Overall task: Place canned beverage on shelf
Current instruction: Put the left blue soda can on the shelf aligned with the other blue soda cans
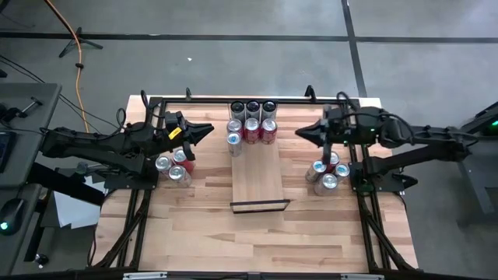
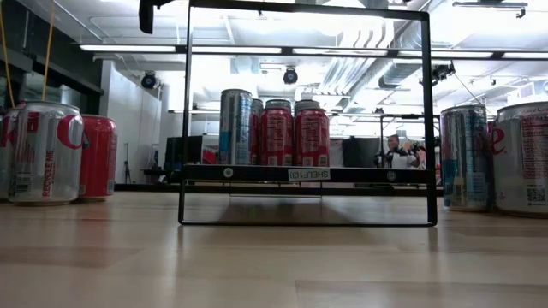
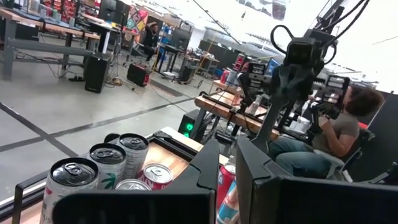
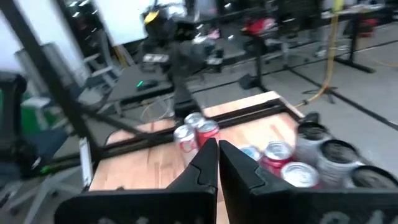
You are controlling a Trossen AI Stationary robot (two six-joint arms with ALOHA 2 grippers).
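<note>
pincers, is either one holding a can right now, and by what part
Nothing is held. The left pincer and right pincer are both shut on nothing, above the table, apart from the cans on the shelf.

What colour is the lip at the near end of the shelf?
Black, a thin strip across the pale wood shelf's short end; the high view shows it best.

Long pale smooth-wood shelf board (image 1: 259,180) with black lip — red and silver cans (image 1: 252,126) at its far end; striped butcher-block tabletop (image 1: 202,233).
</note>
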